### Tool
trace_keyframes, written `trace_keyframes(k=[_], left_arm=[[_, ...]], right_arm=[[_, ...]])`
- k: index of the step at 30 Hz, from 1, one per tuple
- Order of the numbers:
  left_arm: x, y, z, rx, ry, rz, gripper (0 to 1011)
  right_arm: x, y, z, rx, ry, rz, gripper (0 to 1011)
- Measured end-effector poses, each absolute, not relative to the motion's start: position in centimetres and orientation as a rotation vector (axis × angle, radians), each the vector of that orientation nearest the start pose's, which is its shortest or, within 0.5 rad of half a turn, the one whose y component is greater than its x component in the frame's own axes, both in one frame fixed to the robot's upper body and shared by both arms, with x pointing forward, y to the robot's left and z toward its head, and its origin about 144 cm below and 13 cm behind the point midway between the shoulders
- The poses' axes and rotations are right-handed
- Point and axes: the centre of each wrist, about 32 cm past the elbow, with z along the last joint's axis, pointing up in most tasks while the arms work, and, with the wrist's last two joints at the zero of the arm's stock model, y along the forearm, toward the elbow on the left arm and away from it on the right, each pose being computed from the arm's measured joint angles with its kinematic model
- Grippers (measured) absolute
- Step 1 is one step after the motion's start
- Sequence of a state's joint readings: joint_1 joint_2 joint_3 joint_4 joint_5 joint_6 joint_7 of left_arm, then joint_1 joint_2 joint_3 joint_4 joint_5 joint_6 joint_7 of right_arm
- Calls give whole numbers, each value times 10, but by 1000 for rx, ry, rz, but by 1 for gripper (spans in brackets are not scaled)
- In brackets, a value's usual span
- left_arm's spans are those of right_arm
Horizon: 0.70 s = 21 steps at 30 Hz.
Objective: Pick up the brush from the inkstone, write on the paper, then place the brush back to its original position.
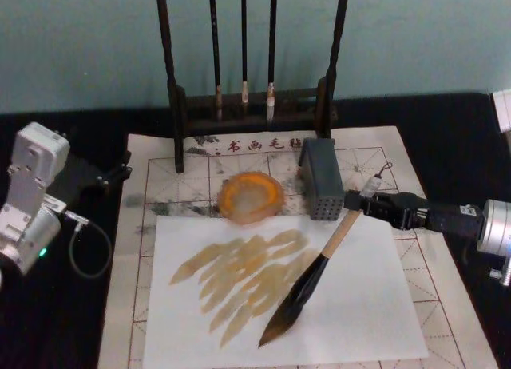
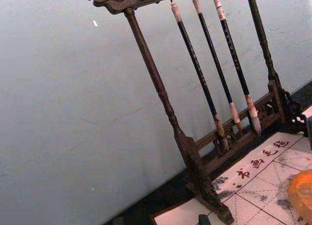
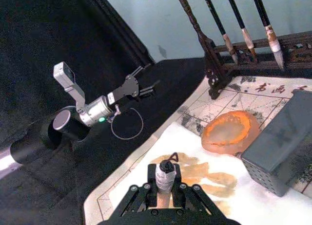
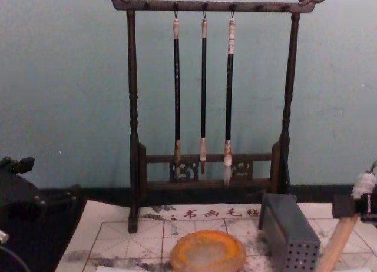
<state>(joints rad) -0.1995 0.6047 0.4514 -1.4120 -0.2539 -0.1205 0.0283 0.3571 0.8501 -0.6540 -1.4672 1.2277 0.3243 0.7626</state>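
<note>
— Where's the brush (image 1: 316, 273)?
— Right tool (image 1: 357, 201) clamped on its tan handle's top; black bristles slant down over the white sheet (image 1: 359, 321) on the paper (image 1: 451, 309).
— The inkstone (image 1: 276, 195)?
— Orange, pale centre, behind that sheet. Left tool (image 1: 118, 174) parked leftward.

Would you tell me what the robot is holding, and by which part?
The right gripper holds the brush by the upper end of its handle; the left gripper holds nothing.

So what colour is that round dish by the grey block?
Orange, with a paler middle. The inkstone shows best in the right wrist view.
</note>
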Motion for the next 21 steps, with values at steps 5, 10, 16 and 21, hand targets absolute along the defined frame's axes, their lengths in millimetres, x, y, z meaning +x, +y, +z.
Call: trace_keyframes(k=[5, 10, 16, 21], left_arm=[[489, 310, 1140, 304, -285, 1248, 1001], [489, 310, 1140, 305, -285, 1248, 1001], [489, 310, 1140, 304, -285, 1248, 1001], [489, 310, 1140, 305, -285, 1248, 1001]], right_arm=[[499, -348, 1183, -22, 631, -445, 181], [499, -352, 1183, -20, 632, -455, 181], [499, -357, 1182, -15, 634, -469, 181], [497, -361, 1183, -11, 632, -485, 182]])
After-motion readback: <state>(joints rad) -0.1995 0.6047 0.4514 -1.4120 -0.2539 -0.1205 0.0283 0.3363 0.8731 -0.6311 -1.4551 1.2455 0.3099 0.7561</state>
